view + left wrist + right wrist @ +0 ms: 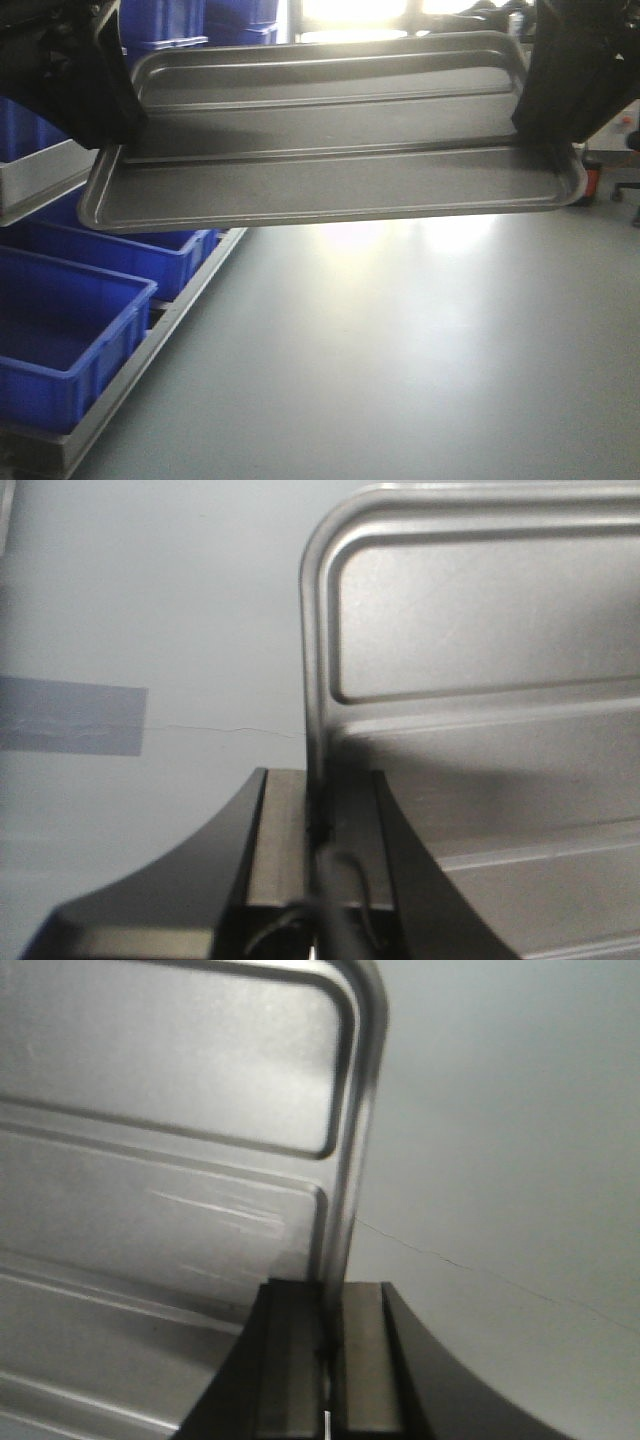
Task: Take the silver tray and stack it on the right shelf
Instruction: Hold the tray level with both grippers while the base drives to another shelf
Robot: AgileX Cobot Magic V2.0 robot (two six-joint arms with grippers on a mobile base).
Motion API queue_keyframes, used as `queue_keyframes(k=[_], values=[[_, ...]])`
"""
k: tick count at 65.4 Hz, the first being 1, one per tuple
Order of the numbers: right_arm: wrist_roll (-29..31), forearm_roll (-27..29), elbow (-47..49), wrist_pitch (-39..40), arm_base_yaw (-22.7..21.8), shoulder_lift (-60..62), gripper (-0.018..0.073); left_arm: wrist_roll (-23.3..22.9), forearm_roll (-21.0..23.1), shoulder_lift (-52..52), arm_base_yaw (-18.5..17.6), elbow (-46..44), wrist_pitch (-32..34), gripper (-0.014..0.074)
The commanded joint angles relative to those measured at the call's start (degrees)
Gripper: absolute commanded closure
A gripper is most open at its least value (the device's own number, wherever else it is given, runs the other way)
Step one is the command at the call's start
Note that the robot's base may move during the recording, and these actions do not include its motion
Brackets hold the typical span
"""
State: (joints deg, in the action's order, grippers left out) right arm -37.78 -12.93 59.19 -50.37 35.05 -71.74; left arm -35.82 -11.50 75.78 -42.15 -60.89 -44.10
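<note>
Rim metal is what each pincer bites. The left pincer [320,810] is pressed together on the left short edge of the silver tray [330,190], with one black finger inside the raised rim and one outside. The right pincer [333,1310] pinches the opposite short edge in the same way. Gripping both ends looks deliberate: a wide, shallow sheet like this would sag or twist from a single hold, and two opposed grips keep it steady for carrying.

The tray hangs in the air in front of the robot and touches nothing but the two pincers. Its floor, with the two long ridges, is tipped toward the front camera, so the near long edge sits lower than the far one.

Below it lies the smooth grey floor [400,350]. At the left, blue plastic crates [70,330] stand in a row on a low rack, beside and beneath the tray's left corner. The right shelf shows in no view, so this reads as the carrying stage, with the stacking not yet done.

No brand, label or writing can be read anywhere. The only marks are a blue patch [70,715] on the floor and a hairline crack.
</note>
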Motion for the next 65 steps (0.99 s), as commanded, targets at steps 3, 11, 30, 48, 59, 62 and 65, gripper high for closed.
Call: queue_keyframes(k=[3,11,30,48,59,62,65], values=[[1.0,-1.9,1.5,2.2,0.1,1.5,0.0503,0.4,-1.5,-1.6,-0.5,-1.5,2.2,0.0696],[1.0,-1.9,1.5,2.2,0.1,1.5,0.0503,0.4,-1.5,-1.6,-0.5,-1.5,2.2,0.0696],[1.0,-1.9,1.5,2.2,0.1,1.5,0.0503,0.4,-1.5,-1.6,-0.5,-1.5,2.2,0.0696],[1.0,-1.9,1.5,2.2,0.1,1.5,0.0503,0.4,-1.5,-1.6,-0.5,-1.5,2.2,0.0696],[1.0,-1.9,1.5,2.1,0.1,1.5,0.0503,0.4,-1.5,-1.6,-0.5,-1.5,2.2,0.0696],[1.0,-1.9,1.5,2.1,0.1,1.5,0.0503,0.4,-1.5,-1.6,-0.5,-1.5,2.2,0.0696],[1.0,-1.9,1.5,2.1,0.1,1.5,0.0503,0.4,-1.5,-1.6,-0.5,-1.5,2.2,0.0696]])
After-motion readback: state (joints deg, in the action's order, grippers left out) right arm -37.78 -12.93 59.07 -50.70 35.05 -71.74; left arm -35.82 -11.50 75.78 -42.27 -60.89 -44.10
